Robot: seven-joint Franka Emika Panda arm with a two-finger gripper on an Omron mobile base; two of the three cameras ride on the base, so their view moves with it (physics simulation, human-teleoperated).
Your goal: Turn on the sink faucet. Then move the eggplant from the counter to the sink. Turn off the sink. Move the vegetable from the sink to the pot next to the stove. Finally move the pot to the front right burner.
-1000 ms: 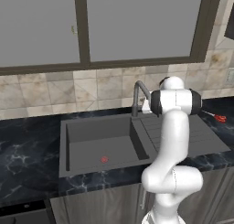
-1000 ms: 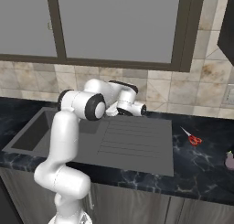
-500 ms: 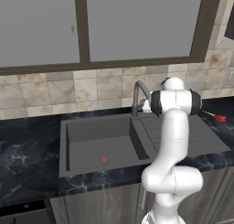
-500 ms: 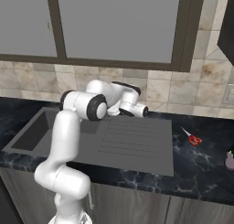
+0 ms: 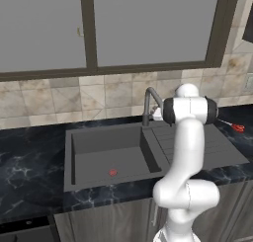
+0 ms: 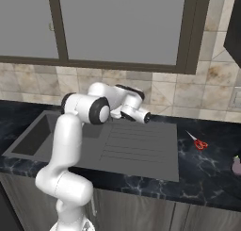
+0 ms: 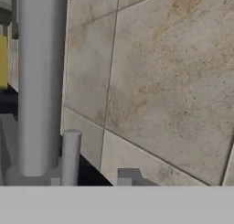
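The arm reaches across to the back edge of the sink point(image 5: 106, 159), its gripper point(image 6: 145, 117) close against the tiled wall point(image 7: 160, 81) with little room behind it. From here I cannot tell whether the fingers are parted or closed, or whether they grip anything.

The sink faucet point(image 5: 149, 101) stands at the rear rim between basin and ribbed drainboard point(image 6: 136, 145), a slim dark grey gooseneck with its spout bent toward the drainboard. In the hand view its upright stem point(image 7: 40, 81) rises at the left, a short grey peg point(image 7: 70, 157) just beside it.

The basin lies open, with a small red drain point(image 5: 112, 172). Red-handled scissors point(image 6: 199, 142) lie on the black marble counter point(image 6: 207, 178) right of the drainboard, well apart from the arm. A pale purple shape point(image 6: 236, 165) sits at the right frame edge, too cropped to name.
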